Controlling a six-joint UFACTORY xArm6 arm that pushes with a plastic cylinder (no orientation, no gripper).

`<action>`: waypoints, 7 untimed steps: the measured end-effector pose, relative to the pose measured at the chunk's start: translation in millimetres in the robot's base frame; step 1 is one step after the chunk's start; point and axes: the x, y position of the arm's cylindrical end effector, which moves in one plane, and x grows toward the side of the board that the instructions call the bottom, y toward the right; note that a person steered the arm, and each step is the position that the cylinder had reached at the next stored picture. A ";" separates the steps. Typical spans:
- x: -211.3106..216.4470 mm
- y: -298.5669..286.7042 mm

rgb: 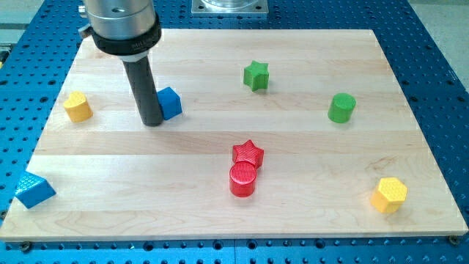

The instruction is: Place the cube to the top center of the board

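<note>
A blue cube point(170, 103) sits on the wooden board point(242, 213) in its upper left part. My tip point(152, 122) rests on the board right against the cube's left side, touching or nearly touching it. The rod rises from there to the silver arm end at the view's top left and hides part of the cube's left edge.
A green star point(256, 75) lies at top centre and a green cylinder point(341, 108) at right. A red star point(248, 153) touches a red cylinder point(242, 180) at bottom centre. Yellow blocks lie at left point(77, 107) and bottom right point(388, 195). A blue wedge-like block point(34, 190) sits on the board near its bottom-left corner.
</note>
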 end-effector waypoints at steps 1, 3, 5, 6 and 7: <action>17.0 4.8; -100.0 17.8; -62.5 1.5; -56.5 13.0; -108.4 41.4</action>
